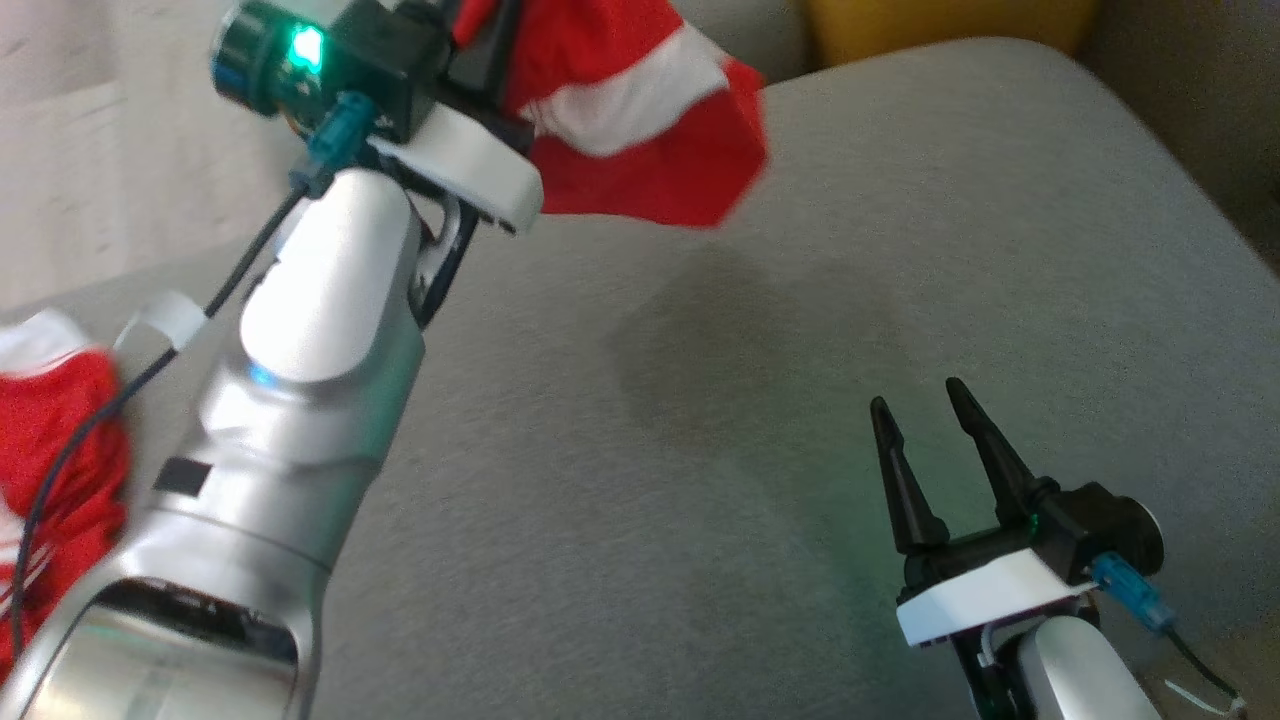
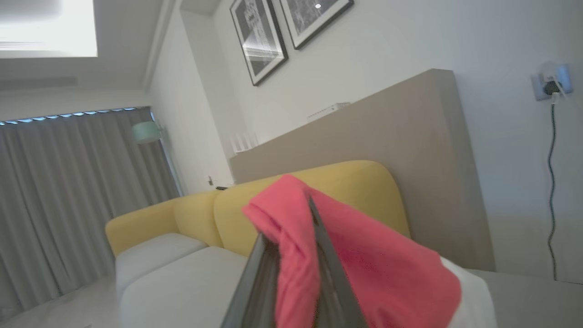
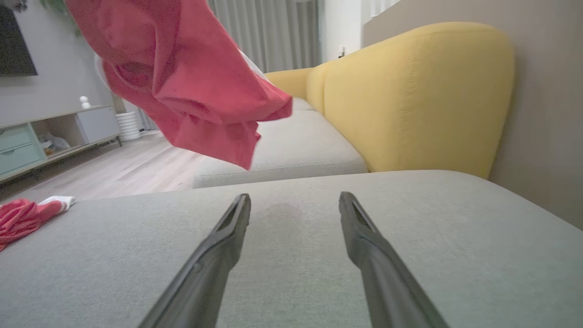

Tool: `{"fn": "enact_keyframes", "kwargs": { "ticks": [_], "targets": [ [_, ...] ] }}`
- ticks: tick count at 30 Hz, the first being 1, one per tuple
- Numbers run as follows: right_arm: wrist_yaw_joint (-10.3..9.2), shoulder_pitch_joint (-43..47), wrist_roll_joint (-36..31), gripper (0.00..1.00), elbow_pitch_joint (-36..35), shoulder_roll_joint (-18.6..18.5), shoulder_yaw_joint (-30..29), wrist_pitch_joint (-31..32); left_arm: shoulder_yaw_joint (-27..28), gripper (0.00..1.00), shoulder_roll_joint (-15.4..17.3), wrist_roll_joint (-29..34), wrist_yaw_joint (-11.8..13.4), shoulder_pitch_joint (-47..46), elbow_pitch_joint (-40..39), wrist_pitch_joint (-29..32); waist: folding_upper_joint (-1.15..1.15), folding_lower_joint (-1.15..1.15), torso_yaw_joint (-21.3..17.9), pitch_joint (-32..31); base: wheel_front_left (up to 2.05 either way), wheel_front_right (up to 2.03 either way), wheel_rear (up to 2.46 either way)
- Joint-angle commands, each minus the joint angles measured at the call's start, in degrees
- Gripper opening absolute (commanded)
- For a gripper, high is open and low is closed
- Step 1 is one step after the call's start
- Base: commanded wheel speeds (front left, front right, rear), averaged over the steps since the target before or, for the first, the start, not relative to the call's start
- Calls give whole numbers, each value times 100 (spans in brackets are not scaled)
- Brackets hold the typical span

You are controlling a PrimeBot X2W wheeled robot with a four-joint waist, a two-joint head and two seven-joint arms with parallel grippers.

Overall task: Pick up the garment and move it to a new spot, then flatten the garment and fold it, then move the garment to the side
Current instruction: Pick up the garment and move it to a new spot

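The red garment [image 1: 640, 110] with a white band hangs in the air over the grey cushion [image 1: 700, 450], near its far side. My left gripper [image 1: 480, 40] is raised at the upper left and is shut on the garment's upper edge. In the left wrist view its dark fingers [image 2: 328, 255] pinch a fold of the garment [image 2: 364, 264]. My right gripper [image 1: 918, 400] stands open and empty low over the cushion at the lower right. In the right wrist view the garment [image 3: 182, 82] dangles ahead and to the left of my right gripper [image 3: 295, 198].
A second red and white cloth [image 1: 50, 440] lies bunched at the cushion's left edge and shows as the cloth [image 3: 23, 216] in the right wrist view. A yellow backrest [image 3: 410, 100] rises behind the cushion. Past the cushion's edge is wooden floor [image 3: 114, 168].
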Motion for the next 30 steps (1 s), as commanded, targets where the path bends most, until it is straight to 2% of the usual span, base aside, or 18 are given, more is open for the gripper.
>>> {"fn": "enact_keyframes", "kwargs": {
  "ticks": [1,6,9,10,11,14,17,23,30],
  "targets": [
    [40,-198,75,100,-229,40,170,-23,79,0,164,-83,-40,-103,-14,10,0,1,-525,68,0,0,0],
    [40,-327,239,100,-288,41,308,-23,-383,0,230,-194,-145,312,691,-4,0,1,-729,525,0,0,0],
    [40,-365,270,100,-280,41,356,-23,-475,0,271,-275,-155,502,975,-96,0,1,-750,662,0,0,0],
    [40,-373,283,100,-267,41,376,-23,-477,9,281,-331,-158,595,1096,-138,0,1,-754,712,0,0,0],
    [40,-373,289,100,-245,41,400,-23,-473,100,289,-366,-159,695,1178,-178,0,1,-752,744,0,0,0],
    [40,-335,285,100,-179,42,423,-23,-438,100,276,-411,-129,1054,1182,-229,0,1,-651,752,0,0,0],
    [40,-269,265,100,-144,42,352,-23,-176,100,264,-388,166,1582,463,-235,0,1,-405,675,0,0,0],
    [40,56,124,100,-50,42,98,-23,482,100,96,-242,765,3245,-1147,-237,0,1,434,188,0,0,0],
    [40,515,111,100,-24,42,-251,-23,1110,100,-99,-281,1066,4995,-2338,-237,0,1,1409,-290,0,0,0]
  ]
}}
